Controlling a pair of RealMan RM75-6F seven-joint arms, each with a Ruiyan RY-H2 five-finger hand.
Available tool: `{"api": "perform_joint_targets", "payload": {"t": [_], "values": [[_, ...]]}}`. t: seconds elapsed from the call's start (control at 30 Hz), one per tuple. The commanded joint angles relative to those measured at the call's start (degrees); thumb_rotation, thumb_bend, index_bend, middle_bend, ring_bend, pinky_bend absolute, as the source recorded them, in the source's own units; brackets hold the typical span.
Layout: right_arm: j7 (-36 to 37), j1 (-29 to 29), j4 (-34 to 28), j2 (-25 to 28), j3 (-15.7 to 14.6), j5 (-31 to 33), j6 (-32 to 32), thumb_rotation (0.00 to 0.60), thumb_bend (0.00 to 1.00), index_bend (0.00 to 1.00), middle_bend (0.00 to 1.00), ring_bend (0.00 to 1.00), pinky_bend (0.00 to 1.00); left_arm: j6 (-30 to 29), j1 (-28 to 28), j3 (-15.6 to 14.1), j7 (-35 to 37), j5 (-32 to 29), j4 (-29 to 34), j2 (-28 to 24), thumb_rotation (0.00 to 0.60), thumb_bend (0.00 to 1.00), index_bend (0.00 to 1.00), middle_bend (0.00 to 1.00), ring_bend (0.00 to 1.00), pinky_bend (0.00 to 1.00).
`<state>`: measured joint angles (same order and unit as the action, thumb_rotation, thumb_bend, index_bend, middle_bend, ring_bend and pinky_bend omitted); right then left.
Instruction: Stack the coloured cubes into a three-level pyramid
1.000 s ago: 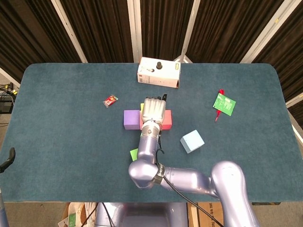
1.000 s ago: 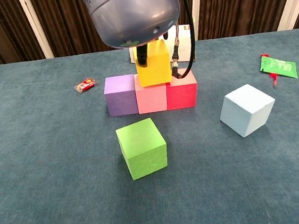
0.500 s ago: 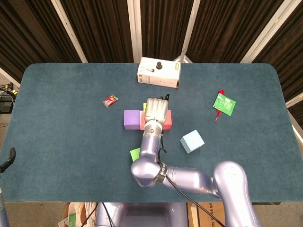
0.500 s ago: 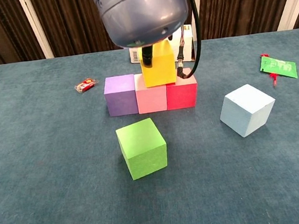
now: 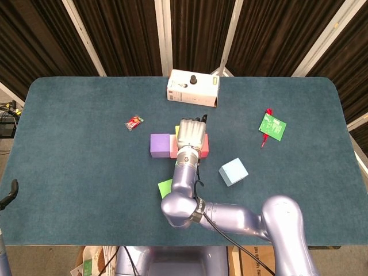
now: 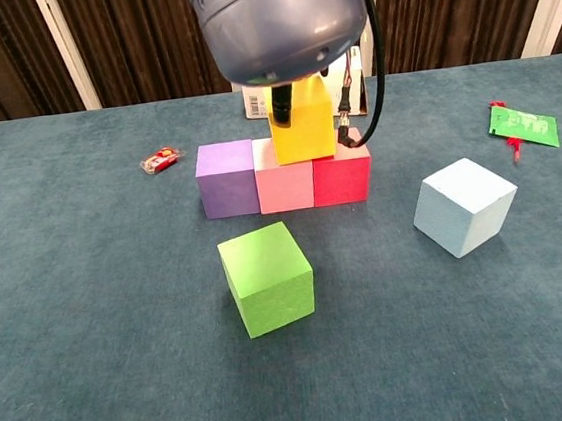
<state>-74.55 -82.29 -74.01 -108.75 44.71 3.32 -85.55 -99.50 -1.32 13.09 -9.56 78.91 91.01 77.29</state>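
Coloured cubes: six, all different.

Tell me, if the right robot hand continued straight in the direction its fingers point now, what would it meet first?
Probably the white box at the table's far edge. The right robot hand, holding the yellow cube, points away from the robot toward it, though height is unclear.

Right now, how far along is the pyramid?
Done: the base row of purple cube, pink cube and red cube stands side by side. In hand: the right hand holds the yellow cube over the pink-red seam, at second level. Left: the green cube and light blue cube lie loose on the table.
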Motion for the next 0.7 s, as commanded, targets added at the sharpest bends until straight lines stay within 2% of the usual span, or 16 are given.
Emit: {"api": "perform_joint_targets", "payload": {"t": [0.03, 0.7], "values": [[-0.06, 0.1, -0.11, 0.07, 0.01, -0.02, -0.04, 0.6, 0.29, 0.37, 0.42, 0.21, 0.0, -0.06, 0.01, -0.01, -0.05, 0.05, -0.02, 0.02, 0.6, 0.41, 0.03, 0.0, 0.0, 0.0], [-0.45, 0.7, -0.89, 0.24, 0.06, 0.43, 0.03, 0.6, 0.29, 0.37, 0.35, 0.14, 0.0, -0.2, 0.05, -0.04, -0.24, 0.1, 0.0, 0.11, 0.6, 0.41, 0.03, 0.0, 0.0, 0.0]]}}
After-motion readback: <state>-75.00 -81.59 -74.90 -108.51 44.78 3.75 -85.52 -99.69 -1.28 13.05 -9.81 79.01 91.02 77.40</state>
